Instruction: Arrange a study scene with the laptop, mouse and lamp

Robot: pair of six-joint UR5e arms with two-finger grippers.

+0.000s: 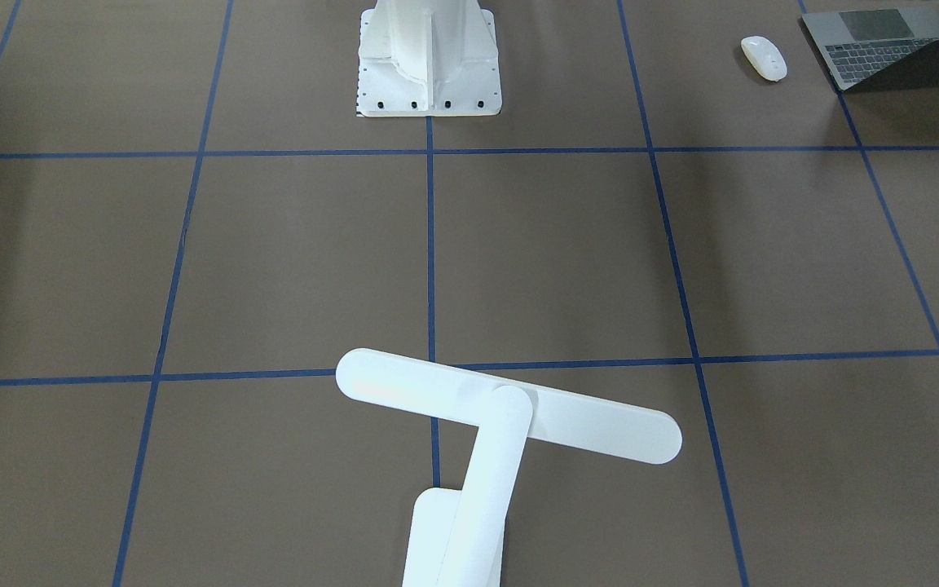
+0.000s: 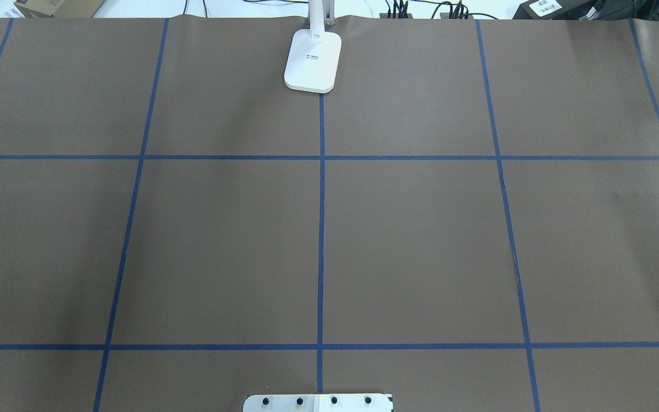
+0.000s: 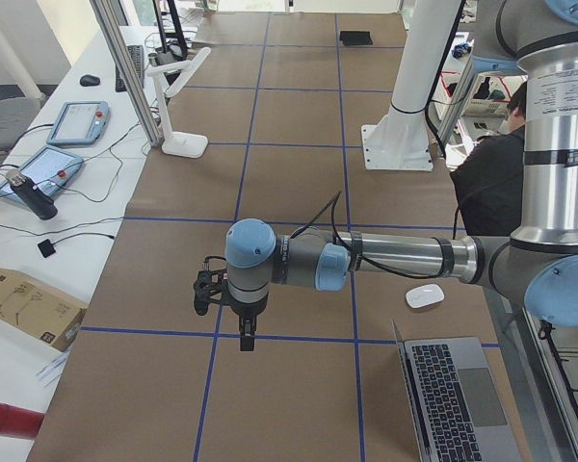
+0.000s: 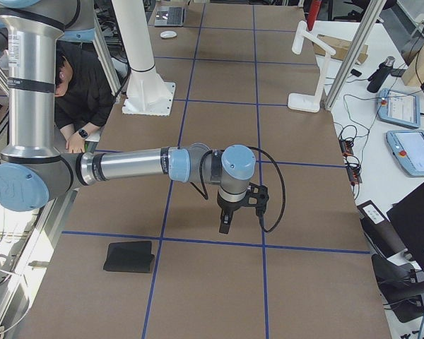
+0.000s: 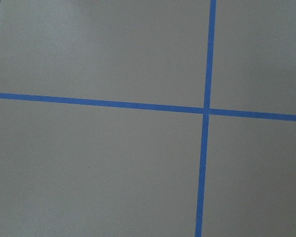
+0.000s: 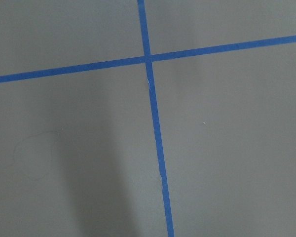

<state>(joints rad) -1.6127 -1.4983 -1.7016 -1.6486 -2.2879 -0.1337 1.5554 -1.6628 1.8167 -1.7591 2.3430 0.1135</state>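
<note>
The grey laptop [image 1: 885, 45] stands open at the table's near corner on my left side, and it also shows in the exterior left view [image 3: 458, 399]. The white mouse [image 1: 764, 58] lies beside it [image 3: 424, 295]. The white lamp [image 1: 510, 412] stands at the far middle edge, its base [image 2: 313, 60] on the centre tape line. My left gripper [image 3: 245, 339] hangs over bare table, away from the laptop and mouse. My right gripper [image 4: 225, 226] hangs over bare table near the black pad. I cannot tell whether either gripper is open or shut. Both wrist views show only table and tape.
A white ribbed pedestal [image 1: 429, 57] with a bolted base plate [image 2: 318, 402] stands at the robot's side. A flat black square pad [image 4: 129, 256] lies on my right side. A person [image 3: 496, 164] sits behind the pedestal. Tablets [image 4: 410, 152] lie on the side bench.
</note>
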